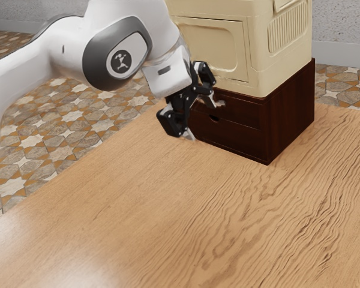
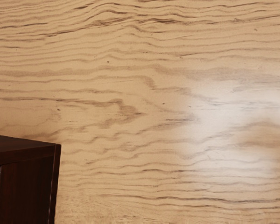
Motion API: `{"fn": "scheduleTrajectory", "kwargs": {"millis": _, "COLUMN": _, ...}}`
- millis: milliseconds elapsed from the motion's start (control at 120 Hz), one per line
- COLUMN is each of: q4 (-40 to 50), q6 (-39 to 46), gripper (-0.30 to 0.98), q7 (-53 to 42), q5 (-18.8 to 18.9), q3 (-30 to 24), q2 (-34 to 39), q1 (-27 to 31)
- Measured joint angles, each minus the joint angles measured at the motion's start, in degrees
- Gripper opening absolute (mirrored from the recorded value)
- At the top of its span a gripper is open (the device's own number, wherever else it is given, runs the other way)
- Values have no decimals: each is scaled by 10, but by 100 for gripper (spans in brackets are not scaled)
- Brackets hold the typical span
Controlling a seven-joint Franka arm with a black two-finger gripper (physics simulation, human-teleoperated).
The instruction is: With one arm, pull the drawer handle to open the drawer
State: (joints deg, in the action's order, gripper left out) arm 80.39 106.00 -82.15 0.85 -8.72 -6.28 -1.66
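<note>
Sitting on the wood-grained surface (image 1: pixel 168 204), a dark reddish-brown wooden drawer cabinet (image 1: pixel 291 108) supports a boxy cream unit (image 1: pixel 219 45) with a slatted side panel. The cabinet's drawer front (image 1: pixel 243 137) is smooth and flat, marked by a small, dark, rounded notch (image 1: pixel 214 119). It lies just beside the black tool (image 1: pixel 204 120), whose two fingers stand apart at the cabinet's front; whether they touch it cannot be told.

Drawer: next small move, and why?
I'd probably ease the open gripper slightly toward the dark notch in the drawer, likely its handle: in the exterior view the fingertips stand apart close by the notch, nothing between them, and the drawer looks shut.
</note>
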Motion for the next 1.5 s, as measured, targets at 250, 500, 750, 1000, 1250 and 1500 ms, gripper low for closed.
{"fn": "scheduleTrajectory", "kwargs": {"millis": 250, "q4": 58, "q6": 58, "gripper": 61, "q7": 3, "q5": 30, "q3": 27, "q2": 17, "q1": 55}}
{"fn": "scheduleTrajectory", "kwargs": {"millis": 500, "q4": 91, "q6": 99, "gripper": 60, "q7": 2, "q5": 34, "q3": 43, "q2": 27, "q1": 43}}
{"fn": "scheduleTrajectory", "kwargs": {"millis": 750, "q4": 100, "q6": 133, "gripper": 56, "q7": -6, "q5": 44, "q3": 104, "q2": 23, "q1": 56}}
{"fn": "scheduleTrajectory", "kwargs": {"millis": 1000, "q4": 88, "q6": 171, "gripper": 49, "q7": -25, "q5": 47, "q3": 108, "q2": -22, "q1": 53}}
{"fn": "scheduleTrajectory", "kwargs": {"millis": 1250, "q4": 76, "q6": 189, "gripper": 42, "q7": -39, "q5": 39, "q3": 108, "q2": -31, "q1": 79}}
{"fn": "scheduleTrajectory", "kwargs": {"millis": 1500, "q4": 48, "q6": 195, "gripper": 37, "q7": -49, "q5": 32, "q3": 107, "q2": -63, "q1": 78}}
